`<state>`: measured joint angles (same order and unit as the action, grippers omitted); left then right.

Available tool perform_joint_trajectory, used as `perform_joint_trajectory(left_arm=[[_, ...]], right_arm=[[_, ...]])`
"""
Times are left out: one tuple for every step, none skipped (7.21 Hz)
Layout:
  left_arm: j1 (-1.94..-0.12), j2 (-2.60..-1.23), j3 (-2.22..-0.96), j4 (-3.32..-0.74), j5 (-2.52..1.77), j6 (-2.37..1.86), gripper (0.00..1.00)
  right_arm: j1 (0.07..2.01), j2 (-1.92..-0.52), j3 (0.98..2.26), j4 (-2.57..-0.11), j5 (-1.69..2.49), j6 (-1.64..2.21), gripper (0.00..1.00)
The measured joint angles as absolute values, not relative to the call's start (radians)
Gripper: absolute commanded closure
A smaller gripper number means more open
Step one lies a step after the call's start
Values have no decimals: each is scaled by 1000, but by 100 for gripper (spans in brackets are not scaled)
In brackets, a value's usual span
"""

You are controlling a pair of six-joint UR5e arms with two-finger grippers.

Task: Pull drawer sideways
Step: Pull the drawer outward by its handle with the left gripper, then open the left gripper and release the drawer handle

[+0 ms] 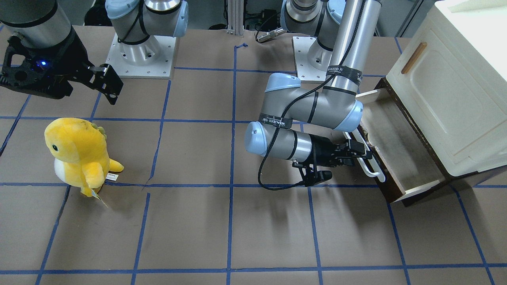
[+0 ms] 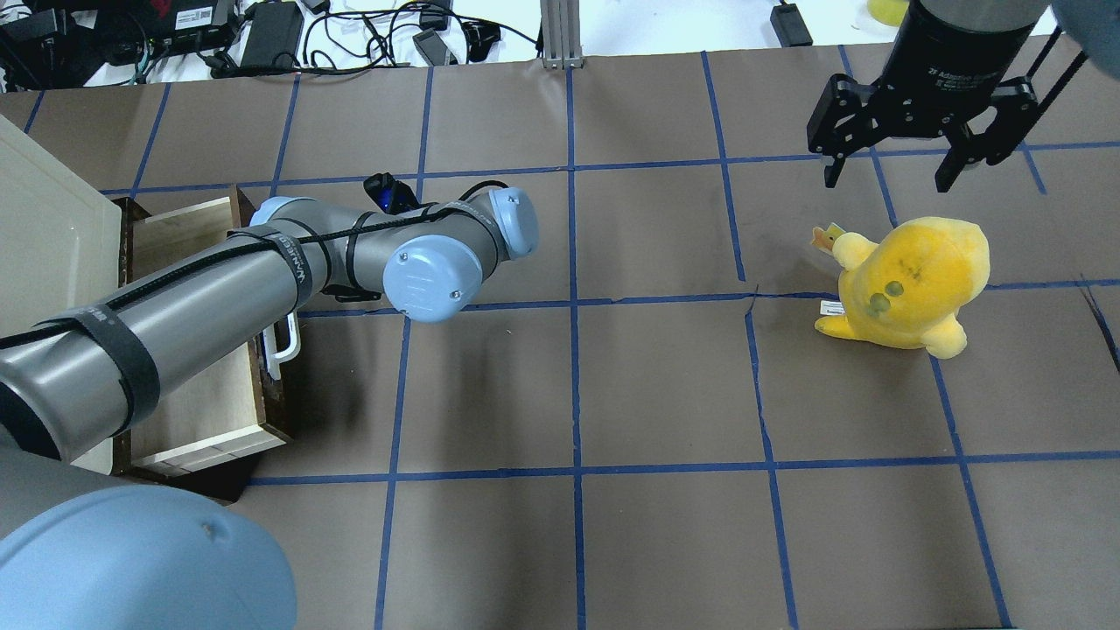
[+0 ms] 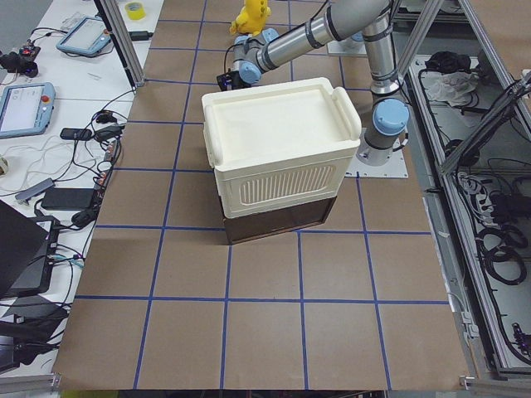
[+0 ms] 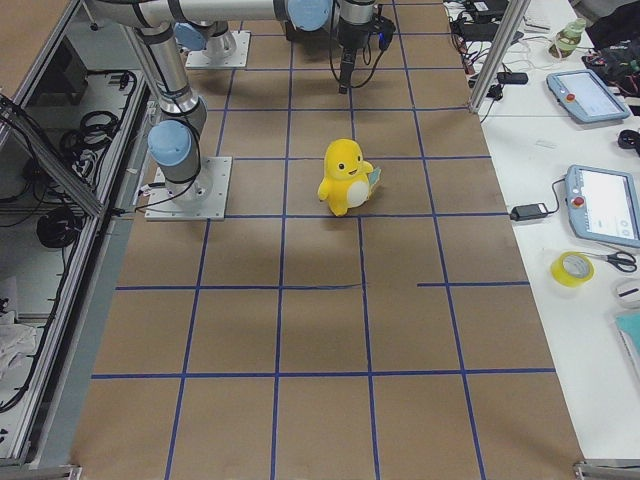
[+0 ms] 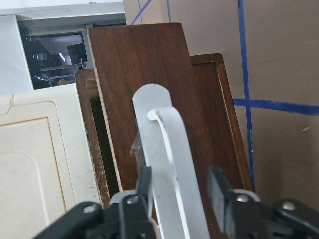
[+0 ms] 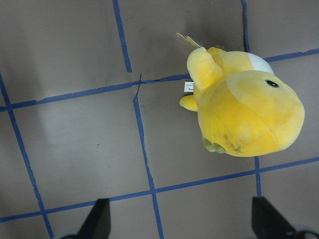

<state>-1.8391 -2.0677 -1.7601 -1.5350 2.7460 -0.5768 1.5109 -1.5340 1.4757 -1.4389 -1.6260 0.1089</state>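
The drawer (image 1: 396, 146) stands pulled out from under the cream cabinet (image 1: 447, 91), showing its pale interior; it also shows in the overhead view (image 2: 201, 402). Its dark brown front (image 5: 144, 74) carries a long white bar handle (image 1: 374, 170). My left gripper (image 1: 358, 152) is half open around the handle, with one finger on each side of the bar (image 5: 167, 144). My right gripper (image 2: 888, 179) is open and empty, held above the table far from the drawer.
A yellow plush toy (image 1: 77, 152) stands on the brown paper-covered table below and in front of my right gripper, and shows in the upper right of the right wrist view (image 6: 244, 109). The cabinet door has a small wooden handle (image 1: 414, 57). Blue tape lines grid the table.
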Motion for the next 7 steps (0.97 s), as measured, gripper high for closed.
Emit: perform_joint_trajectory(left_arm=[[-1839,-2061,-1760,-1533,2743,-572,0],[-1840,-2046,-1757,-1527,2732,-548,0],[-1843,-2027,-1752,-1508,2681,-507,0],[-1848,-2003,-1745,-1465,2580,-459,0],[-1851,-1973,-1738,-1399,2460,-382,0],[-1852,-1933,-1726,-1330,2336,-286,0],[-1852,-1879,-1710,-1287,2216,-205,0]], right_arm=[[1511,-1534,1476,-1439,-1626,109,0],[1511,-1534,1476,-1439,-1626,109,0],[1511,-1534,1476,-1439,-1626,109,0],[1511,-1534,1476,-1439,-1626,109,0],[1511,-1534,1476,-1439,-1626,109,0],[1511,-1534,1476,-1439,-1626,109,0],[1511,-1534,1476,-1439,-1626,109,0]])
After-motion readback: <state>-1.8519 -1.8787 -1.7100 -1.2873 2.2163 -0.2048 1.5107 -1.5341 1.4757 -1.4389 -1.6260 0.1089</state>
